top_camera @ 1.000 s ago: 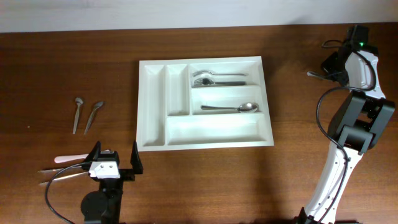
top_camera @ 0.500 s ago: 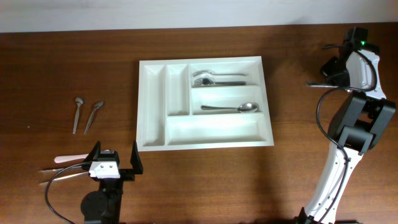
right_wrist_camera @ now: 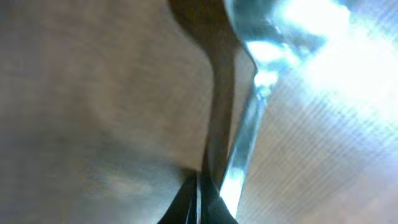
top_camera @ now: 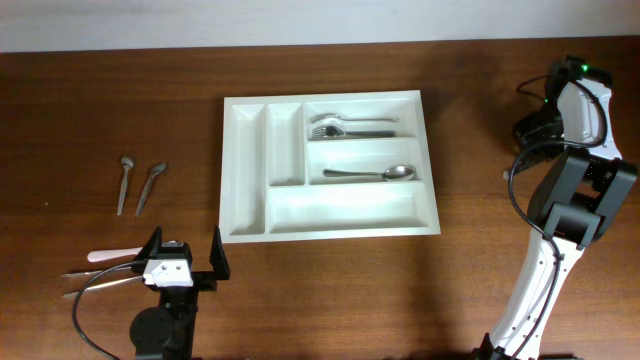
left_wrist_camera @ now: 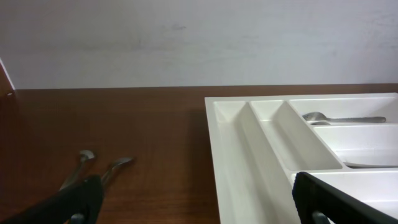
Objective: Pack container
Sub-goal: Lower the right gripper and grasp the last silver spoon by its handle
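Overhead, the tray is sitting mid-table, its lowest long slot bare; the left gripper is waiting spread wide, the right gripper hovering well to the tray's right. The left wrist camera is facing the tray's narrow slots. The right wrist's fingertips are pinching a blurred shiny utensil; lowering it level and lengthwise looks best.

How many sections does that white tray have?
5. Two narrow upright sections on the left of the tray; three long ones: top section with cutlery, middle section with a spoon, bottom section empty.
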